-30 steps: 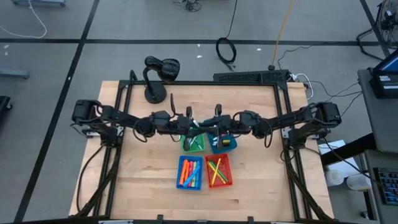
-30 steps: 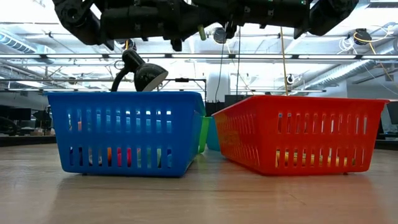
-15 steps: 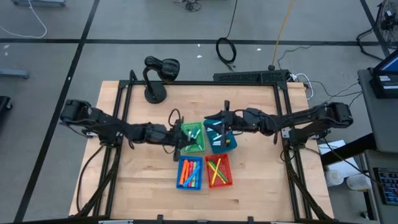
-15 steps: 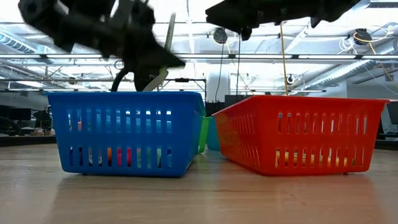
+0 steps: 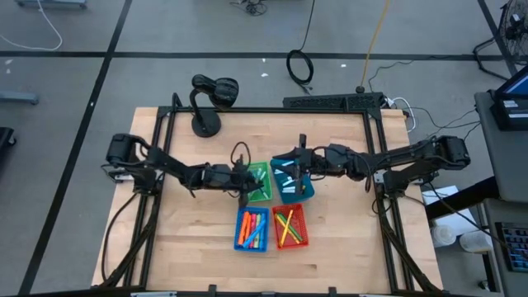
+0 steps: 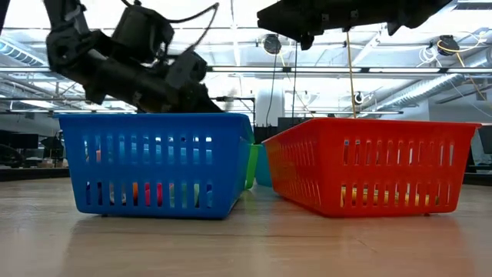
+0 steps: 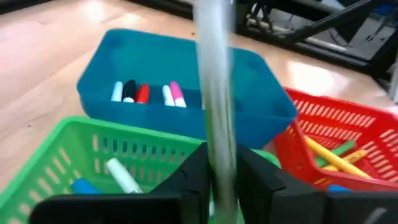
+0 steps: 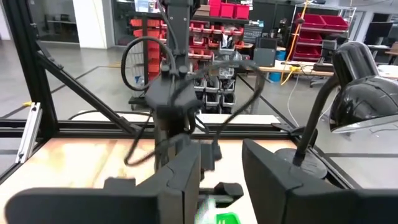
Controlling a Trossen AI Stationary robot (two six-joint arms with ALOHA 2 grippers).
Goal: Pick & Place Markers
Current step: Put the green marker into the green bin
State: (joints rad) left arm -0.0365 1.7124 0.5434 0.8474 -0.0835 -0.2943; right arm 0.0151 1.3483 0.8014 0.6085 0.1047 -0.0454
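Left hand (image 7: pixel 221 180) over green bin (image 5: pixel 258 183), pinching upright marker (image 7: pixel 214 93), right hand (image 8: pixel 221 171) parted, empty, above teal bin (image 5: pixel 292 188)

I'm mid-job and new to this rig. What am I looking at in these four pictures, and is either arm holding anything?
Two dark robot arms work over a wooden table. One picture looks straight down, one looks level across the tabletop, and one comes from each wrist. Four small plastic bins sit there: green bin, teal bin, blue bin and red bin, all holding coloured markers. The left gripper, over the green bin, grips a pale marker. The right gripper hangs over the teal bin, fingers open, empty.
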